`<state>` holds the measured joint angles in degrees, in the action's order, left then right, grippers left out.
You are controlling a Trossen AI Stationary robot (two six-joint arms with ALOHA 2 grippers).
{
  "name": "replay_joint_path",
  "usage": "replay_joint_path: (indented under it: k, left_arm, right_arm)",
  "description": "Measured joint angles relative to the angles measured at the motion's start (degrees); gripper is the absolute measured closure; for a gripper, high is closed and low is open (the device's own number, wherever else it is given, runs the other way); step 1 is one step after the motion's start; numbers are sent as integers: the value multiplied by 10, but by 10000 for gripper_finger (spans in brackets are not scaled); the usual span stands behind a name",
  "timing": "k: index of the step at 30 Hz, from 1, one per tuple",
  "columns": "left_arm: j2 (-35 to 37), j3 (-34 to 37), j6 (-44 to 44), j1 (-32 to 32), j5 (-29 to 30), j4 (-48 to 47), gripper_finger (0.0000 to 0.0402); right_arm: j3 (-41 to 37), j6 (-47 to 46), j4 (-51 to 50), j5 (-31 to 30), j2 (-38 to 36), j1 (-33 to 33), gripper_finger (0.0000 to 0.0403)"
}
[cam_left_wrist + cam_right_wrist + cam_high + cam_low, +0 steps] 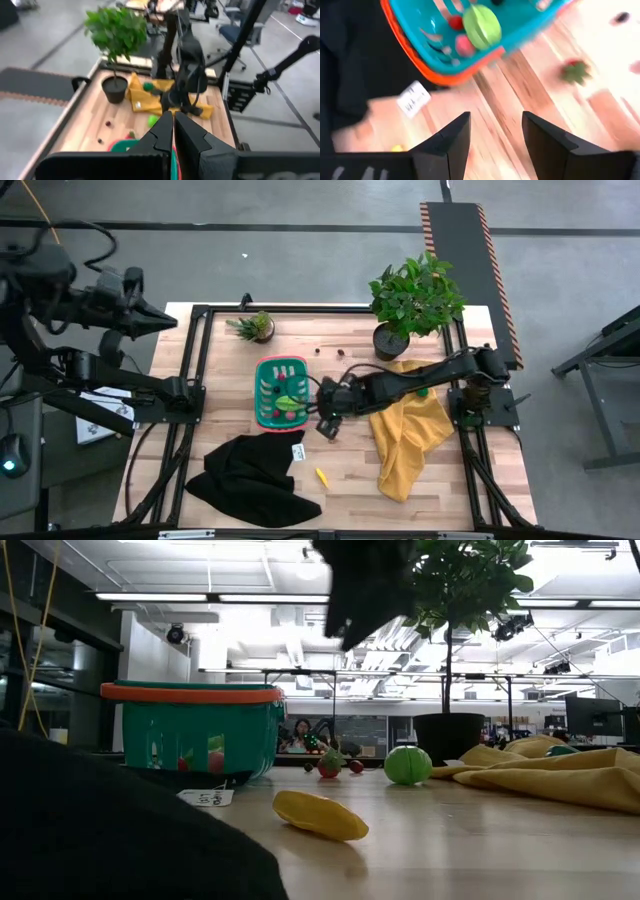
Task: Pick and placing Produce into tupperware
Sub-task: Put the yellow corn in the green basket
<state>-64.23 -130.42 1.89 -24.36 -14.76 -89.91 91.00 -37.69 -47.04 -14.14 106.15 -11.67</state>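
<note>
The right gripper [327, 420] is hanging over the bare wood just beside the basket's right side, its two dark fingers [449, 140] standing apart with nothing between them. Just beside it the teal-green basket [262, 393] with the red-pink rim is sitting near the middle of the table, small and rectangular, its slotted bottom showing in the right wrist view. Inside it five toy pieces are showing clearly: one pale green round piece [482, 25], two red pieces, one pink piece and one dark piece. Outside the basket, one yellow piece [322, 476] is lying on the wood toward the near edge, one bright green ball [407, 765] is sitting at the edge of the yellow cloth [408, 438], one small red piece with green leaves [329, 764] is lying to the right of the basket, and two tiny dark pieces [318, 350] are lying farther back. One white tag [298, 451] is lying next to the one black cloth [246, 476]. Two potted plants are standing at the far side, one small [255, 327] and one large [412, 300]. The left gripper [173, 131], fingers pressed together and holding nothing, is waiting off the table's left edge.
</note>
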Motion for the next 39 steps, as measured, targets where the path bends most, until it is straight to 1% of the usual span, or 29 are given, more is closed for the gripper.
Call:
replay_joint_path:
  k: [4, 7, 9, 13, 14, 16, 18, 21, 24, 32, 37, 39]
  left_arm:
    - [3, 61, 0, 0, -11, -1, 395]
    - [3, 115, -2, 0, -16, -1, 395]
    - [4, 149, -7, 0, -28, 0, 395]
    - [3, 216, -29, 0, -67, 26, 395]
    - [3, 233, -31, 0, -77, 39, 395]
    - [4, 266, -32, 0, -98, 65, 395]
    - [3, 297, -39, 0, -127, 84, 395]
    - [3, 340, -50, 0, -176, 109, 395]
    - [3, 382, -49, 11, -202, 138, 395]
    - [-6, 460, -35, 102, -204, 236, 395]
    - [-34, 486, -19, 151, -201, 304, 395]
    - [-51, 486, -19, 169, -189, 322, 395]
  right_arm:
    - [0, -35, -59, -16, -15, -21, 234]
    - [0, -54, -71, -16, -21, -37, 234]
    - [0, -55, -63, 14, -22, -46, 234]
    - [0, -52, -36, 99, -22, -63, 234]
    - [0, -54, -36, 110, -22, -67, 234]
    - [0, -60, -53, 114, -22, -77, 234]
    - [0, -71, -75, 106, -23, -85, 234]
    - [0, -84, -93, 72, -24, -96, 234]
    - [0, -86, -93, 69, -24, -103, 234]
    - [0, -108, -142, 64, -32, -127, 234]
    - [0, -134, -182, 22, -64, -141, 234]
    - [0, -152, -210, -2, -86, -148, 234]
